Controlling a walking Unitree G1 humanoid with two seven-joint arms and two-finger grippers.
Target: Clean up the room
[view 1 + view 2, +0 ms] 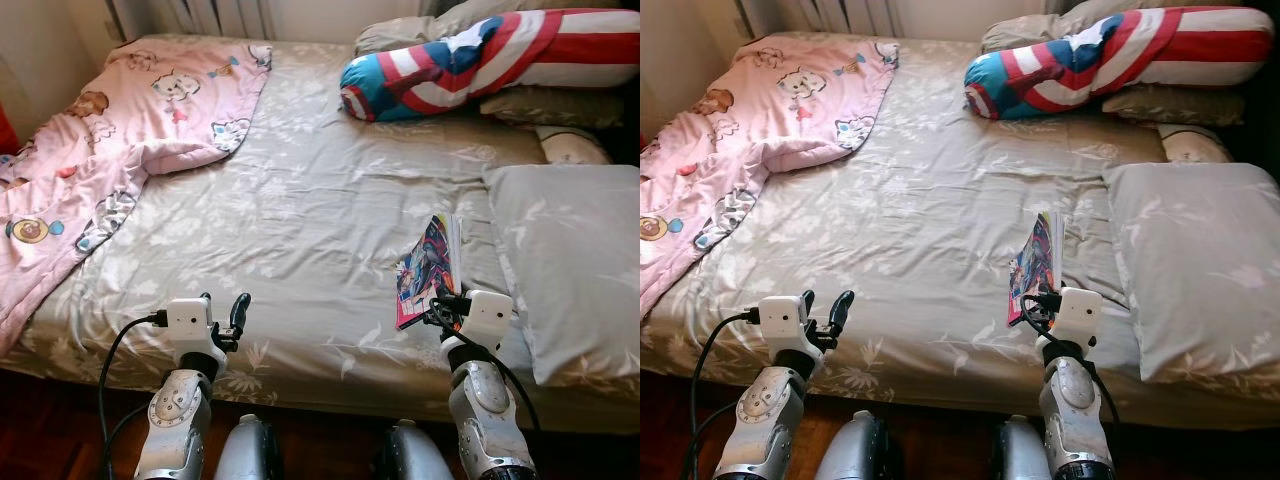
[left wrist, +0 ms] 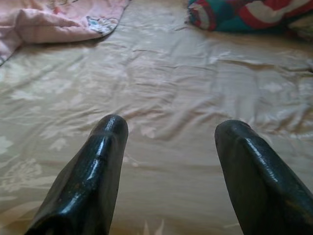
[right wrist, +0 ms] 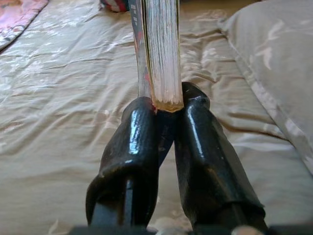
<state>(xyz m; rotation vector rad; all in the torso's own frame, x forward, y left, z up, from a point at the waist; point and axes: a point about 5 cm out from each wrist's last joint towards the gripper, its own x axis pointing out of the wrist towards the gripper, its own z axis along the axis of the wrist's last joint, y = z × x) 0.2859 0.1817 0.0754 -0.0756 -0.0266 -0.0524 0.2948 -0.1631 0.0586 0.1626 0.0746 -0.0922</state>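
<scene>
A colourful comic book [image 1: 432,266] stands on edge over the grey floral bedsheet [image 1: 300,210], near the bed's front edge on the right. My right gripper [image 3: 164,105] is shut on the book's lower end [image 3: 161,54], its page block clamped between the two black fingers [image 3: 129,147]. My left gripper [image 1: 228,313] hovers open over the front left of the bed, with bare sheet between its fingers [image 2: 98,166].
A pink cartoon blanket [image 1: 120,130] is crumpled over the bed's left side. A red, white and blue bolster [image 1: 470,62] lies at the headboard end. A grey pillow [image 1: 570,270] sits right of the book. Dark wooden floor [image 1: 60,440] runs below the bed.
</scene>
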